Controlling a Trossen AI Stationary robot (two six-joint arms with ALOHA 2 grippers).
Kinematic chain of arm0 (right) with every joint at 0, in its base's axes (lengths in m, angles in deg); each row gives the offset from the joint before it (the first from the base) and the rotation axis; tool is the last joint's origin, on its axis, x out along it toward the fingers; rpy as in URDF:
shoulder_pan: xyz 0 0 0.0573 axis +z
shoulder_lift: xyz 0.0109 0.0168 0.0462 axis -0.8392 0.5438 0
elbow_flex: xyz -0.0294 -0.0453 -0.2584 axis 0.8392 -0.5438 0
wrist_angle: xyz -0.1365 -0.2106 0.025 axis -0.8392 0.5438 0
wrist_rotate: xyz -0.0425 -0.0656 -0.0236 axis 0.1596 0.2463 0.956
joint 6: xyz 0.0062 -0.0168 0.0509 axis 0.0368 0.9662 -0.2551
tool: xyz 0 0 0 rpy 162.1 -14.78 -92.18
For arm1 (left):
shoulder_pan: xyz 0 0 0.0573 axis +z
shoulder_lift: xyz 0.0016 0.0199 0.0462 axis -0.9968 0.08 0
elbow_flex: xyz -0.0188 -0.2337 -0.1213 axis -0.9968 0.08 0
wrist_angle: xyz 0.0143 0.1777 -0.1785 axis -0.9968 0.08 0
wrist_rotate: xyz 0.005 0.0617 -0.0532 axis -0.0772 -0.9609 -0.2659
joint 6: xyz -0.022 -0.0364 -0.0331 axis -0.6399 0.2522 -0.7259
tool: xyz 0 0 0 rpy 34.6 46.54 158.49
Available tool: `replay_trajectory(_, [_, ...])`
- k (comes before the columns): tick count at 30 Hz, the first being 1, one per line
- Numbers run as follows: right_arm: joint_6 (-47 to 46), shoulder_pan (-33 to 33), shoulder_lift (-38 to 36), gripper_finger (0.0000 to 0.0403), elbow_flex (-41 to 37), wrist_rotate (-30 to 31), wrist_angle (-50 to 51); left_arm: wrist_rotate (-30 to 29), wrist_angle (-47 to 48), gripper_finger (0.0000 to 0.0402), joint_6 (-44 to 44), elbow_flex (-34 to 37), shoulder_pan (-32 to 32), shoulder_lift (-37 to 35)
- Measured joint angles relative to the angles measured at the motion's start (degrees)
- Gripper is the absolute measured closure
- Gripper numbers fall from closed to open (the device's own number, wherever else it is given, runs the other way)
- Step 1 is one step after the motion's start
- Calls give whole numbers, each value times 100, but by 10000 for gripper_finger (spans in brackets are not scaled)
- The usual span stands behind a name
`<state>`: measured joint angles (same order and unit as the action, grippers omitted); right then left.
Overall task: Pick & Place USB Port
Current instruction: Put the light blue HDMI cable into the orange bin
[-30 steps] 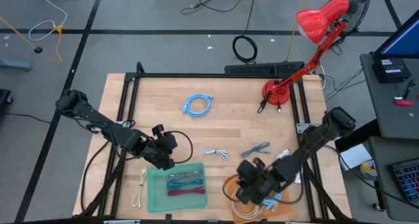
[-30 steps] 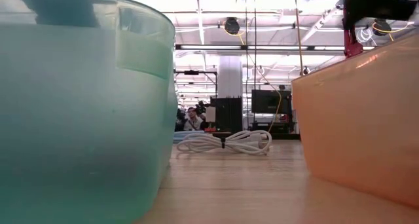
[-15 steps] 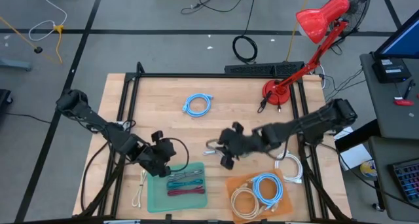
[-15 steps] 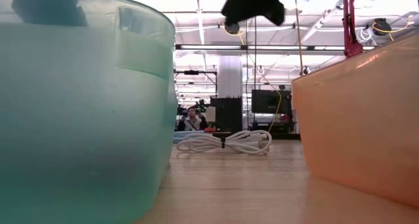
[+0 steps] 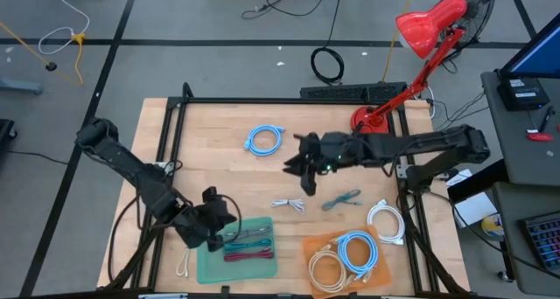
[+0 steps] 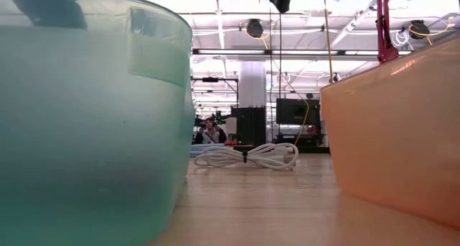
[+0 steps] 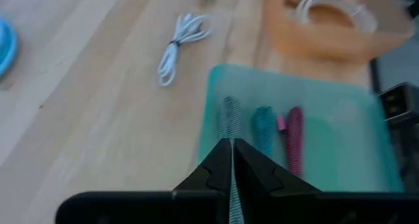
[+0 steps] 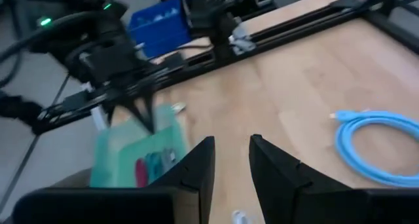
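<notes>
Now left gripper (image 5: 215, 232) pinched together on nothing over translucent teal plastic tray (image 5: 210, 266); right gripper (image 5: 300, 165) empty, fingers apart mid-table.

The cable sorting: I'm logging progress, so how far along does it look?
Done: three braided cables lie in the green tray, and coiled cables sit in the orange tray. In hand: the left claw is shut on nothing above the green tray; the right claw hovers mid-table, empty. Left: the blue coil, white bundle, teal cable, white coil and cream cable.
</notes>
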<state>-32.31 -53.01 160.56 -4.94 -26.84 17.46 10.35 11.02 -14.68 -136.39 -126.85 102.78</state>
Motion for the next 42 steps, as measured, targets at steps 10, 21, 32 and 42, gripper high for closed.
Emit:
replay_trajectory(10, [566,-1404,428,316,-2,-864,-47,-621,-401,383,-379,0,-490,0])
replay_trajectory(21, [2379,-2291,2269,316,1060,-1932,819,-827,-398,383,-401,-2,-593,2])
replay_trajectory(32, [4154,-1546,3721,274,2417,92,3036,-781,-334,383,-405,-1,-622,2])
replay_trajectory(42, [4644,-807,3849,188,2415,2015,2096,-781,-341,383,-495,-2,-631,2])
